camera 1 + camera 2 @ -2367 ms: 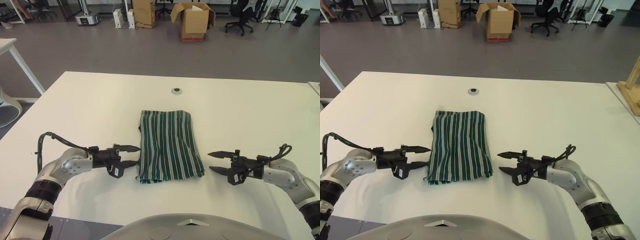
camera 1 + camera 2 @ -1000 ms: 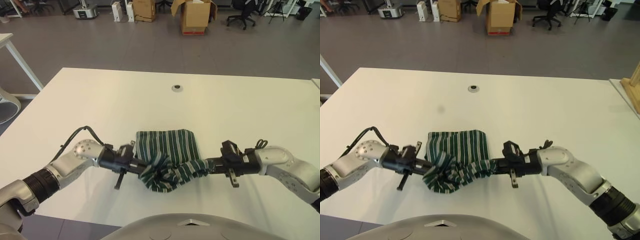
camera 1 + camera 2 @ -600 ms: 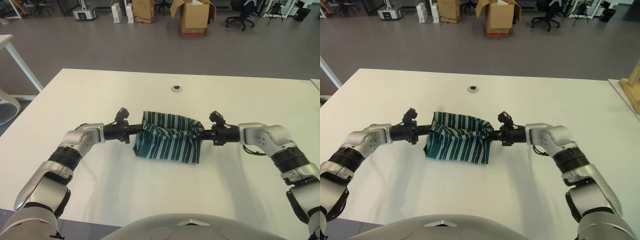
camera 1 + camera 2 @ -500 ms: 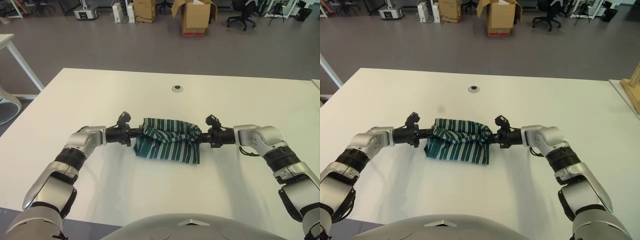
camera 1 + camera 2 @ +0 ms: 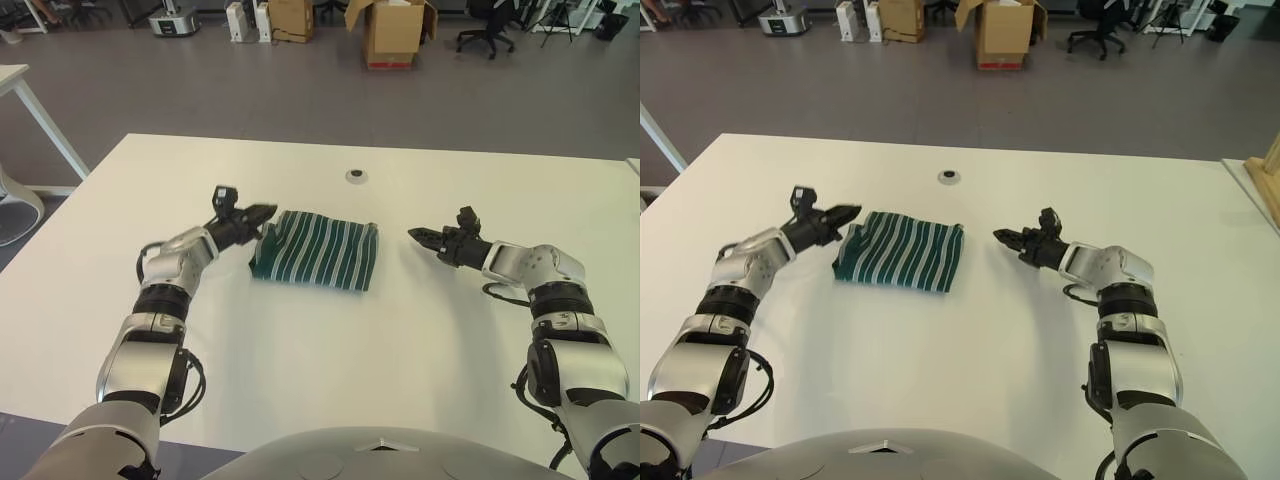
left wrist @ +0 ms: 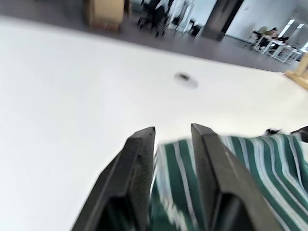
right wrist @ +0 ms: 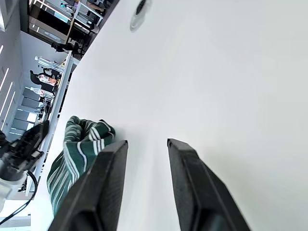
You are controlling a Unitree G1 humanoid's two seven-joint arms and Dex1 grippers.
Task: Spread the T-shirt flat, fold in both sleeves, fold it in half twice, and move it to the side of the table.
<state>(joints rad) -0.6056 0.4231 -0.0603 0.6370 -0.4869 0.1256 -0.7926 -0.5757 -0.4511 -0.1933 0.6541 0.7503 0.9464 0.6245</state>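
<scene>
Left eye view has a green-and-white striped T-shirt [image 5: 315, 250] lying folded into a compact rectangle on the broad white bench [image 5: 320, 370], its stripes running roughly from the far edge toward the near edge. It sits a little to the robot's left of the bench's middle, with some bunching along its left edge. The left claw [image 5: 262, 212] hovers low just beside the shirt's far left corner, and whether it touches the cloth cannot be told. In the left wrist view its two dark fingers [image 6: 139, 163] stand a little apart, with striped fabric and bare bench seen through the gap and nothing pinched between them. The right claw [image 5: 418, 236] is off to the shirt's right, well apart from it and pointing toward it. In the right wrist view its fingers [image 7: 113, 168] are parted over bare bench and hold nothing. A small round grey grommet [image 5: 355, 177] is set into the bench beyond the shirt. On the grey floor past the bench stands an open brown cardboard box [image 5: 392, 30].
</scene>
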